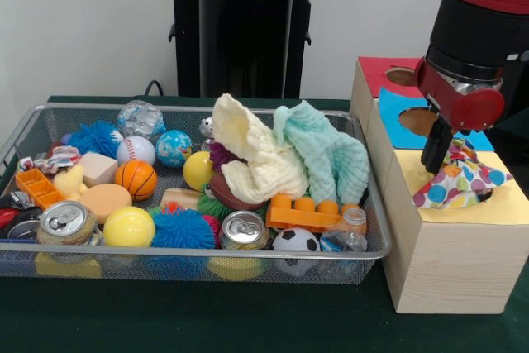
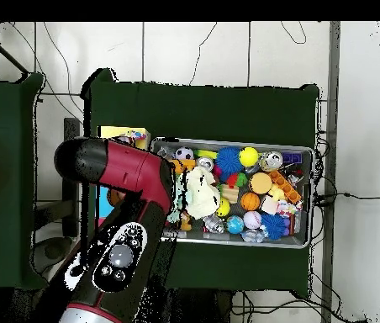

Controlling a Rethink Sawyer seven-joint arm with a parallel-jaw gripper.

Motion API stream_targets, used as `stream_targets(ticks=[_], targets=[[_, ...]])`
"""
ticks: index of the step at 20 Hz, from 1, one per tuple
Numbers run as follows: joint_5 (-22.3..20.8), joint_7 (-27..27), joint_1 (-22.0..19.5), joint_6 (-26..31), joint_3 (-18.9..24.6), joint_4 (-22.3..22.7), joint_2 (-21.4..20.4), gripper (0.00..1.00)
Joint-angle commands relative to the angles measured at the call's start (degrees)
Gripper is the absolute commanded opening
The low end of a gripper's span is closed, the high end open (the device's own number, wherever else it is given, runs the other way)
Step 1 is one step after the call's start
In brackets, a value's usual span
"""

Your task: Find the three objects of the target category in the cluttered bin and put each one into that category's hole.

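Observation:
A polka-dot cloth (image 1: 461, 181) lies bunched on the yellow top of the wooden box (image 1: 446, 262), partly sunk into the yellow hole (image 1: 486, 196). My gripper (image 1: 435, 163) hangs right at the cloth's left side, touching it. In the wire bin (image 1: 376, 245) a cream cloth (image 1: 252, 159) and a mint-green cloth (image 1: 331, 159) lie heaped over the toys. In the overhead view the arm (image 2: 122, 168) covers the box and hides the gripper, while the cream cloth (image 2: 200, 192) shows in the bin (image 2: 307, 151).
The box also has a blue section with a hole (image 1: 417, 120) and a red one with a hole (image 1: 401, 76). The bin holds several balls, two cans (image 1: 244, 229), an orange toy brick (image 1: 304, 214), spiky balls and foam blocks.

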Motion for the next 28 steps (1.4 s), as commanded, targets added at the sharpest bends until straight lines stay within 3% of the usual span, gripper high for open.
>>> stream_targets(ticks=[1, 16, 28], targets=[[0.44, 6.82, -1.56, -0.22, 6.2, 0.47, -0.38, 0.0], [-2.35, 4.48, -2.26, 6.73, 3.26, 1.61, -6.6, 0.0], [-1.83, 8.35, -0.95, 6.84, 3.32, -2.85, -2.41, 0.0]])
